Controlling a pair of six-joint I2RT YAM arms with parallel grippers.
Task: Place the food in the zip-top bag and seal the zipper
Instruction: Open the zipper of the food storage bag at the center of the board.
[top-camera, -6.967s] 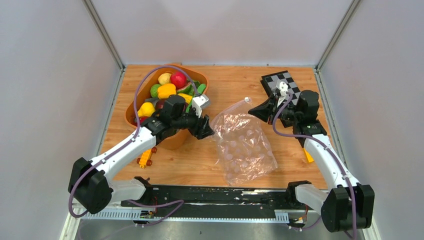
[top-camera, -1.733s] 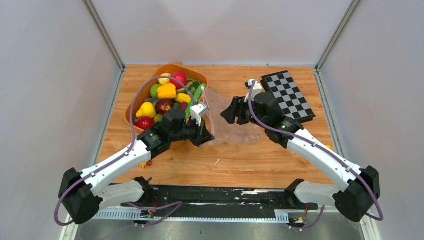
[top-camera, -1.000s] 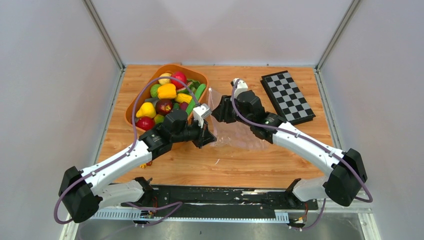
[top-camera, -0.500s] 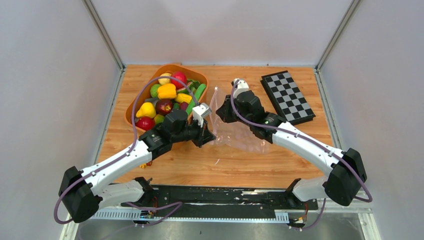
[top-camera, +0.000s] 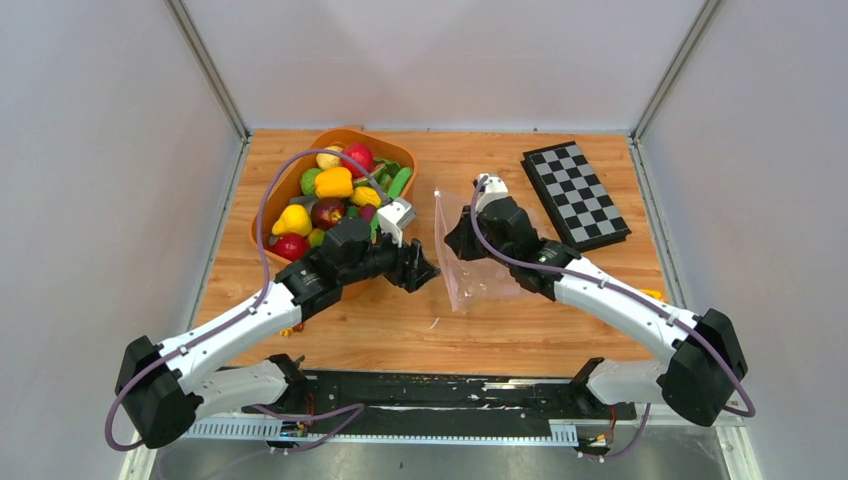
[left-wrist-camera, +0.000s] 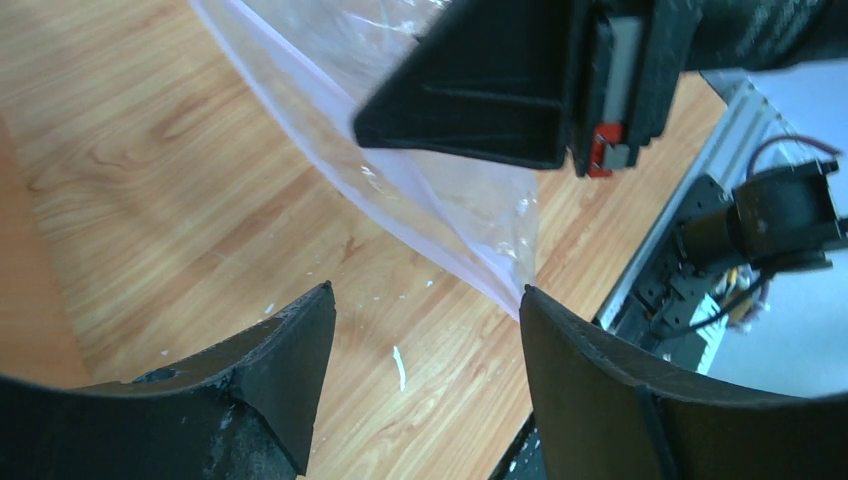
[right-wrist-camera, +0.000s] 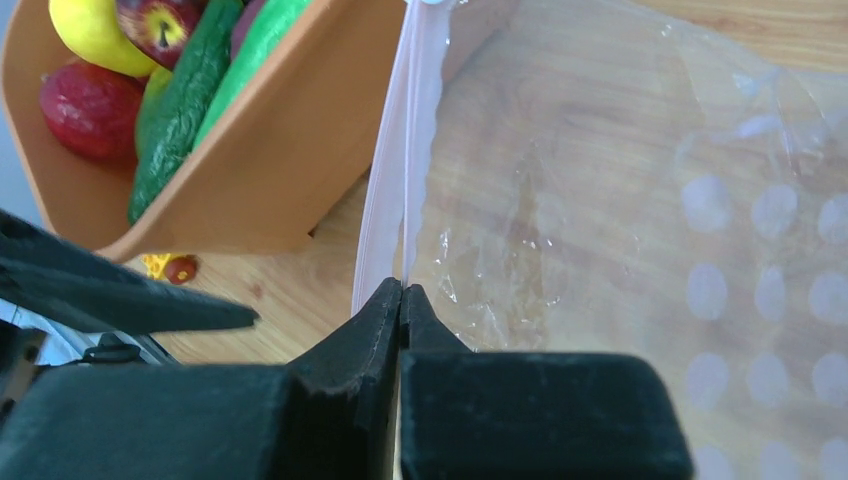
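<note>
The clear zip-top bag (top-camera: 485, 272) lies on the wooden table at mid-right, with its left mouth edge lifted. My right gripper (top-camera: 456, 240) is shut on that edge. In the right wrist view the whitish zipper (right-wrist-camera: 395, 180) runs straight into the closed fingertips of the right gripper (right-wrist-camera: 402, 286). My left gripper (top-camera: 426, 270) stands open just left of the bag, holding nothing. In its wrist view the left gripper (left-wrist-camera: 425, 292) shows bare table between its fingers, and the bag (left-wrist-camera: 440, 200) hangs ahead. The food (top-camera: 330, 195) is piled in the orange tub (top-camera: 345, 135).
A black-and-white chessboard (top-camera: 576, 194) lies at the back right. The orange tub's wall (right-wrist-camera: 280, 150) stands close to the left of the bag's mouth, with a green cucumber (right-wrist-camera: 185, 110) and a red apple (right-wrist-camera: 160, 25) inside. A small yellow piece (top-camera: 650, 293) lies by the right forearm.
My left gripper has opened and let go of the bag's edge. My right gripper has closed on the mouth edge and drawn it right and nearer.
</note>
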